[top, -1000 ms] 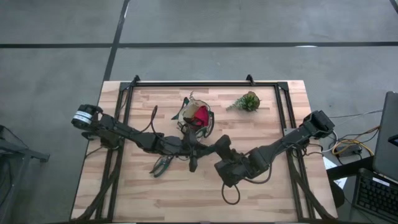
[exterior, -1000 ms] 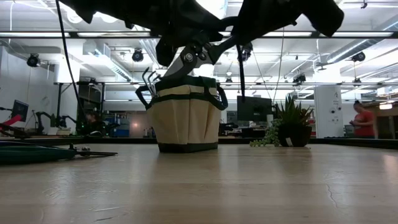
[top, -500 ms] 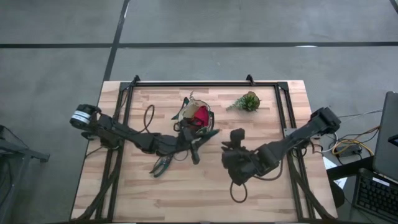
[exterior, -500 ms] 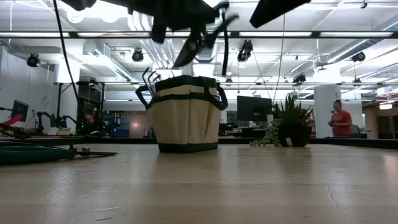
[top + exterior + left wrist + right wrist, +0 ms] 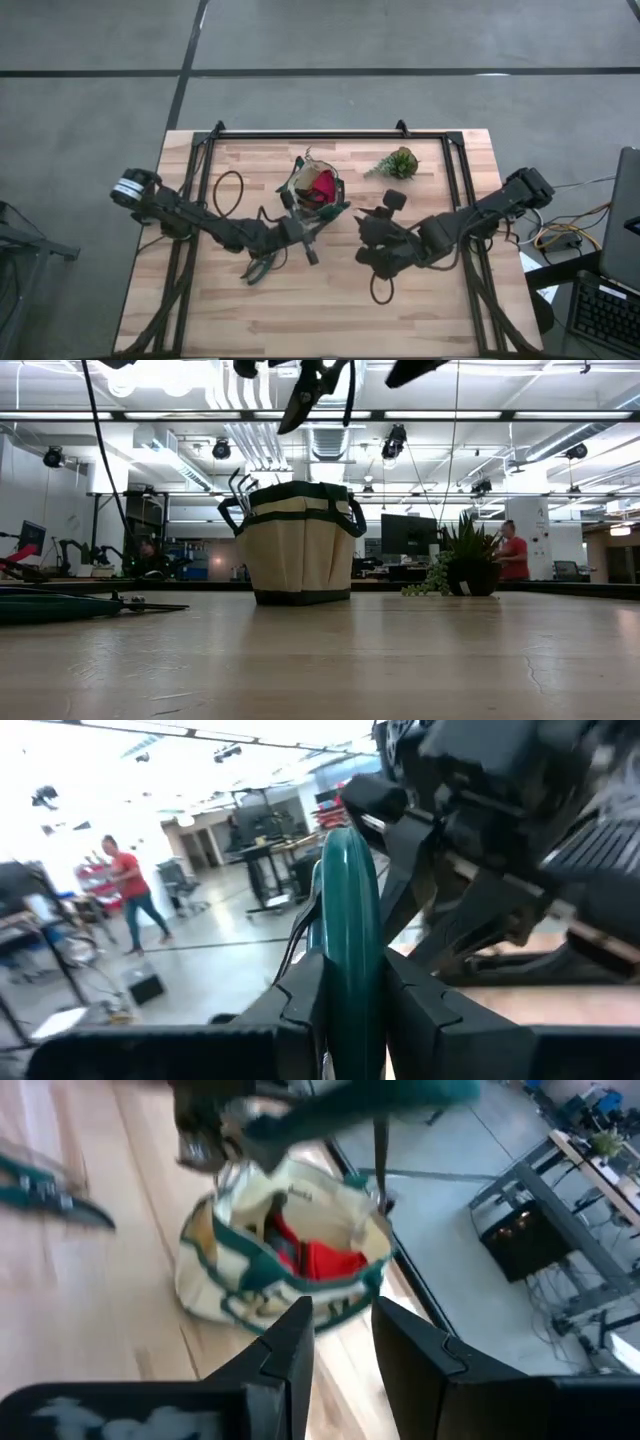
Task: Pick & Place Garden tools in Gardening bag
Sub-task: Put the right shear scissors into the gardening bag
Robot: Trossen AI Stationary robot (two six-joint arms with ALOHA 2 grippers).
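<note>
My left gripper (image 5: 302, 230) is shut on a pair of green-handled pruning shears (image 5: 335, 212), which hang in the air above the gardening bag (image 5: 300, 555), dark blades (image 5: 290, 415) slanting down. The tan bag (image 5: 298, 188) stands on its base at the table's far middle, with a red piece (image 5: 322, 185) inside. A second pair of shears (image 5: 262, 265) lies flat on the table near the left arm. My right gripper (image 5: 368, 228) hovers right of the bag, open, with nothing between its fingers (image 5: 290, 1345). My left gripper pinches a green handle of the shears (image 5: 350, 935) between its two fingers (image 5: 415, 1005). The handle stands edge-on in the gap and runs on past the fingertips. The fingers come nearly level from the table's left. The shears are lifted clear, over the bag's near rim.
A small green plant (image 5: 398, 163) stands at the far right of the bag. A black frame (image 5: 330, 134) runs along the table's far edge and sides. A cable loop (image 5: 380, 292) hangs under the right arm. Bare wood lies along the near edge.
Both arms have risen. My left gripper has rolled and lifted the shears from just over the bag's rim to well above it, edging toward the bag. My right gripper has edged toward the table's far side and has rolled too.
</note>
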